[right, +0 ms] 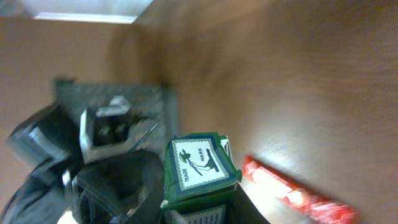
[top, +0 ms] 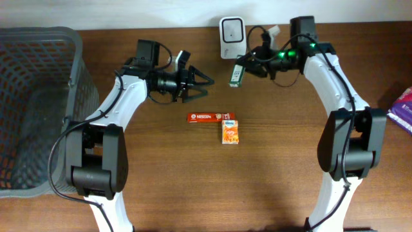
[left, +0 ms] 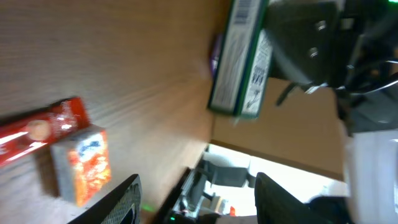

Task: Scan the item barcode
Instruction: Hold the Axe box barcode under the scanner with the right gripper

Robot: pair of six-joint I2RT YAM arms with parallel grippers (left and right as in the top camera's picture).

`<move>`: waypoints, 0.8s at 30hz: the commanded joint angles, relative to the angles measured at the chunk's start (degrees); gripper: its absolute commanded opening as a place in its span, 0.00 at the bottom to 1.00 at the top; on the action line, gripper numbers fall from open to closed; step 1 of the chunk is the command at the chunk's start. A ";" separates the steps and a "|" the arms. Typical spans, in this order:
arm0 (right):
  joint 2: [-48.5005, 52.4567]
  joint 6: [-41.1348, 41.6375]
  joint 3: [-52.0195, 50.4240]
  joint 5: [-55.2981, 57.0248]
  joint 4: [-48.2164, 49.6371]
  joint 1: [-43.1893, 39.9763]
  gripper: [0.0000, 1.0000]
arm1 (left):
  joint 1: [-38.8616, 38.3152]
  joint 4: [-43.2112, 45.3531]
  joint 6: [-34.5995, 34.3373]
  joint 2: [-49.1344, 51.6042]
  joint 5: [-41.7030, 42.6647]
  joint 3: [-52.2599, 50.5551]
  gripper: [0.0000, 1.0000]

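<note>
The item, a green and white box [top: 236, 76], hangs above the table with my right gripper [top: 245, 66] shut on it, just below and to the right of the white scanner [top: 231, 30] at the back edge. In the right wrist view the box [right: 199, 163] sits between my two dark fingers [right: 121, 186], its "trade mark" end facing the camera. My left gripper [top: 202, 84] stands open and empty a short way to the left of the box, jaws pointing at it. The left wrist view shows the box [left: 239, 62] ahead, beyond the open fingers [left: 118, 202].
A red coffee stick [top: 207, 116] and a small orange box [top: 230, 131] lie flat at the table's middle. A large grey basket [top: 38, 103] fills the left side. A purple item [top: 403, 108] lies at the right edge.
</note>
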 commanded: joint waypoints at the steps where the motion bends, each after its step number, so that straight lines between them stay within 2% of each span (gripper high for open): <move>1: 0.28 -0.33 2.51 18.60 2.82 1.20 0.18 | 0.04 -7.06 5.53 -0.90 -12.70 0.79 0.58; 3: 0.28 -0.35 2.64 27.80 7.61 2.58 0.18 | 0.04 -12.76 8.09 -0.87 -20.85 0.79 0.59; 6: 0.31 -0.57 2.64 45.66 16.26 6.95 0.18 | 0.00 -15.47 8.31 -0.87 -27.89 0.79 0.59; 7: 0.31 -0.61 2.67 49.00 18.38 8.37 0.19 | 0.00 -15.63 10.25 -0.87 -28.11 0.79 0.59; 12: 0.76 -2.49 2.67 67.58 29.59 14.45 0.20 | 0.00 -17.68 11.47 -0.87 -30.05 0.68 0.60; 17: 7.41 -1.62 2.67 67.84 42.40 14.86 0.19 | 0.00 -19.45 11.47 -0.87 -30.10 0.68 0.60; 24: 8.17 -1.64 2.67 71.04 44.63 14.60 0.19 | 0.00 -19.80 11.47 -0.87 -30.93 0.68 0.61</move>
